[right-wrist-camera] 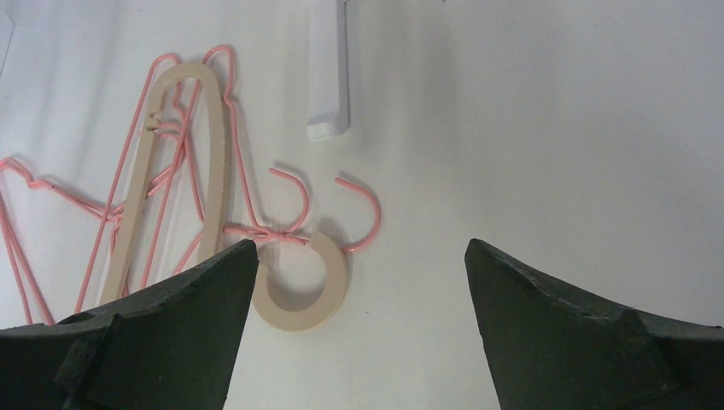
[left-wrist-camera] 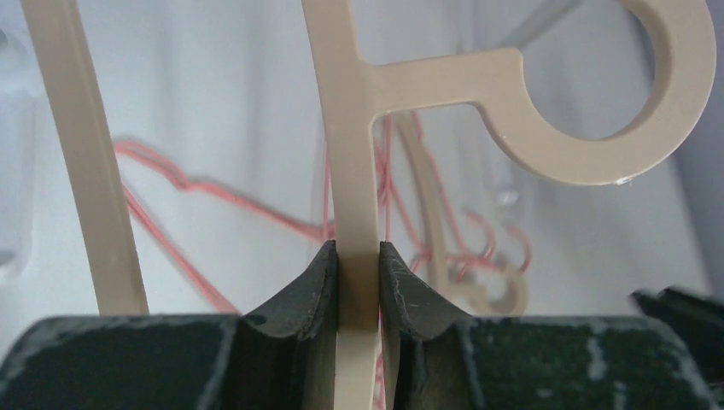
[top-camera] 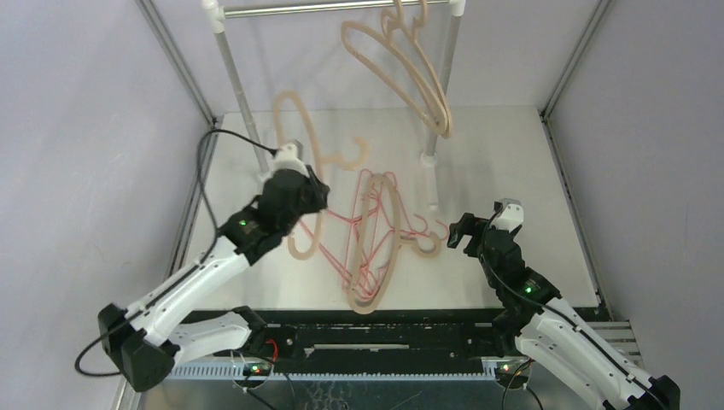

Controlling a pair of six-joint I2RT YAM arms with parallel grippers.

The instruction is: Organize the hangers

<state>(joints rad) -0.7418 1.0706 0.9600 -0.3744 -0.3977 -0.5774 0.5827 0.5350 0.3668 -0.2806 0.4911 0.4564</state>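
Left gripper (left-wrist-camera: 359, 256) is clamped on the thick beige wood-coloured hanger (left-wrist-camera: 354, 154). Both fingers (left-wrist-camera: 318, 282) press flat on one of its straight bars, just below where the hook branches off. In the top view that hanger is held in the air over the centre-left of the white table (top-camera: 512, 171), running near to far, with the hook pointing right.

Right gripper (right-wrist-camera: 360, 245) has its jaws spread wide with nothing between them. It hangs over the table's right side, aimed left toward the pile.

The pile is at table centre, between the two grippers:
- A tangle of thin pink-red wire hangers (top-camera: 371, 213) lies flat.
- A second beige hanger (right-wrist-camera: 213, 171) lies among the wires, crossed by several of them. Its round hook is at the right end, just beside the right gripper's left finger in the wrist view.
- Two pink hooks curl out beside that beige hook.

At the far side, the silver metal rail with white joints (top-camera: 324, 8) spans the top. Two more beige hangers (top-camera: 410, 77) hang from it near its right end. The rail's white foot (right-wrist-camera: 329, 85) sits on the table just beyond the pile.
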